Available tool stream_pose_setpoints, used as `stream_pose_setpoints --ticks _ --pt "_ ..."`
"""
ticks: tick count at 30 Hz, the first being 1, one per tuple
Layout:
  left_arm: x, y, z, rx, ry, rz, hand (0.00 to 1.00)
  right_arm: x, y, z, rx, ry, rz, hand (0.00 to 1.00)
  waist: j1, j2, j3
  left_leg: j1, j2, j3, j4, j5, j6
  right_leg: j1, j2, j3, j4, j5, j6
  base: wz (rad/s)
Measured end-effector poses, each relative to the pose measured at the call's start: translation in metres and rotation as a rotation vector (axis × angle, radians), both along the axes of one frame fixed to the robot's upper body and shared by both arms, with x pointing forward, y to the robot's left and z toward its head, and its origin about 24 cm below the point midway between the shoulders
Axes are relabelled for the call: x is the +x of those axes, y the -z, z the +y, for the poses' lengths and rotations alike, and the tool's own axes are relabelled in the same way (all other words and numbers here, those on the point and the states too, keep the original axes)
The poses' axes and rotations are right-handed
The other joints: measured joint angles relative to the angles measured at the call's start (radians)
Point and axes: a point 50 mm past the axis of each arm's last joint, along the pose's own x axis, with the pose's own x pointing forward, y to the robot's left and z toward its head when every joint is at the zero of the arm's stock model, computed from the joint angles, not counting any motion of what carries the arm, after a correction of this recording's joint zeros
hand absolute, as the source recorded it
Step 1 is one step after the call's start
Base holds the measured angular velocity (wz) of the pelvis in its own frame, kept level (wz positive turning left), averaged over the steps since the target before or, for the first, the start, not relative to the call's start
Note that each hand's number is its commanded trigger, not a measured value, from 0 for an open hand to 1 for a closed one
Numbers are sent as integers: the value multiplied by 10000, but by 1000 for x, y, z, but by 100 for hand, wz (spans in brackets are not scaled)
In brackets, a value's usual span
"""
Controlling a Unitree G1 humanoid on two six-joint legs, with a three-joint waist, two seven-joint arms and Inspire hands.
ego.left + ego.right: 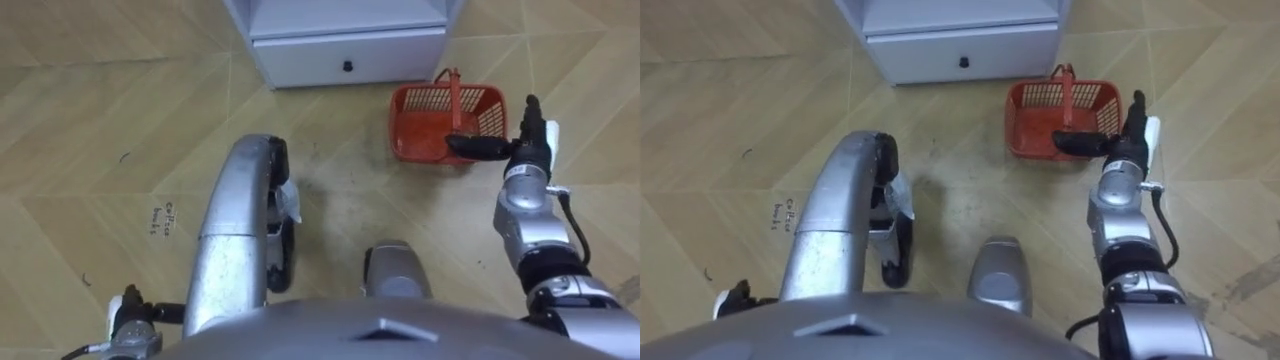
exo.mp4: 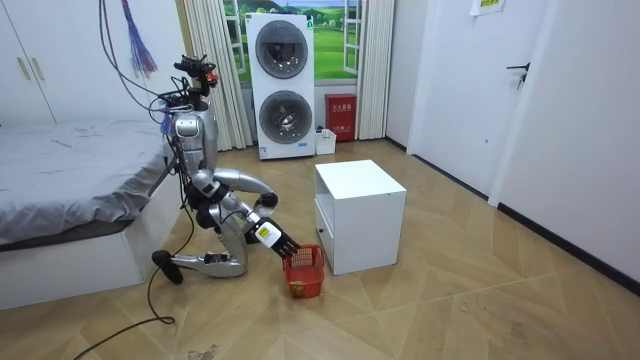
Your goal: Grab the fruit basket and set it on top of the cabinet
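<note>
Status: pick-up not yet done. The basket (image 1: 422, 120) sits flat on the wooden floor (image 1: 120, 90), just in front of the white cabinet (image 1: 345, 55) and off to one side of its drawer. The handle (image 1: 455, 92) stands upright, with nothing round it.

Robot kneels on the floor between the bed (image 2: 70, 170) and the cabinet, right arm stretched down to the basket.

Right hand (image 1: 528, 150): released, grasping nothing. Fingers (image 1: 531, 110) are straight and lie just beside the basket's right wall. The thumb (image 1: 478, 147) points across the near rim, below the foot of the handle. Contact with the rim: cannot tell.

Left hand (image 1: 282, 225) hangs idle near the robot's body, well apart from the basket.

Left to do, by my reading: bring the right hand up onto the handle, close round it, lift.
</note>
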Motion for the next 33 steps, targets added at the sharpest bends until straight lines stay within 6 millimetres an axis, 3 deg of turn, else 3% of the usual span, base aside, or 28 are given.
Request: stream_pose_setpoints --ticks 4,7,10,12,17,24,29,33 --pt "3 0 -2 -225 268 -109 0 1 -1 -2 -46 -3 -37 0 -13 60 26 54 -1 4 -28 1 -1 25 -10 2 8 2 5 0" --pt "2 1 -5 -307 591 11 0 1 -2 -5 -147 -43 -16 0 52 247 31 65 1 4 -72 -1 -1 4 3 -4 73 -1 10 0" --pt "4 2 -6 -431 690 -3 0 4 -4 -7 -131 -144 -42 0 265 457 122 45 10 9 -160 -1 -1 -77 3 -30 171 -20 45 4" --pt "3 2 -7 -556 815 111 0 8 -5 -5 -97 -451 -17 0 302 592 125 -62 32 50 -274 24 -52 -238 -20 -77 260 -40 82 13" --pt "2 3 -7 -934 719 267 0 8 0 -6 121 -752 416 0 646 571 142 -208 72 96 -458 115 -232 -461 -34 -187 370 -48 83 9" --pt "6 3 -5 -1268 822 320 0 14 -6 -32 -108 -640 788 0 1229 653 122 -530 204 158 -491 192 -382 -745 -22 -384 438 -81 148 10" --pt "8 2 -2 -1333 883 400 0 15 -7 -48 29 -464 1177 0 1508 859 216 -649 220 189 -433 191 -381 -803 -41 -446 468 -91 168 4" --pt "10 0 3 -1274 1102 501 0 7 -9 -68 160 251 1397 0 1817 894 216 -834 265 426 -502 288 -285 -1118 -232 -320 593 -112 188 2"
